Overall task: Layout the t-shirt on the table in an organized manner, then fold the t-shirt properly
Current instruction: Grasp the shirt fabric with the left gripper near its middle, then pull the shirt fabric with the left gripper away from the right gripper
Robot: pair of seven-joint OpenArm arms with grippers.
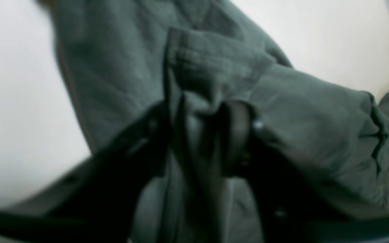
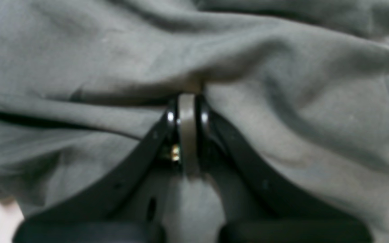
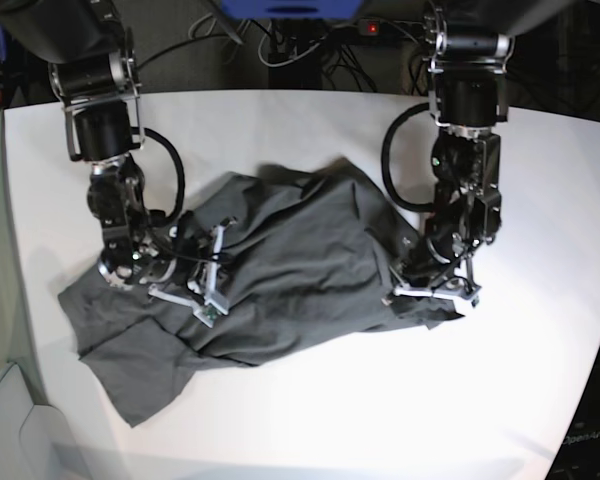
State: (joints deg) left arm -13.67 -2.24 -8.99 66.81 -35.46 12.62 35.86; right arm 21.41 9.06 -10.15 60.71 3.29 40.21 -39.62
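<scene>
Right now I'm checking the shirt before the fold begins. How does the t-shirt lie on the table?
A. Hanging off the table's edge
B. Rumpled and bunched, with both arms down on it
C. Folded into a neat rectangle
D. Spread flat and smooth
B: in the base view the t-shirt lies wrinkled in a heap on the table, with an arm at each end of it.

Both arms: black cylindrical joint housings with silver clamp bands, black cable loops at the forearms. Left claw [image 3: 432, 290] and right claw [image 3: 204, 297]: black fingers on pale grey brackets. Right wrist view shows a brass screw between the fingers.
</scene>
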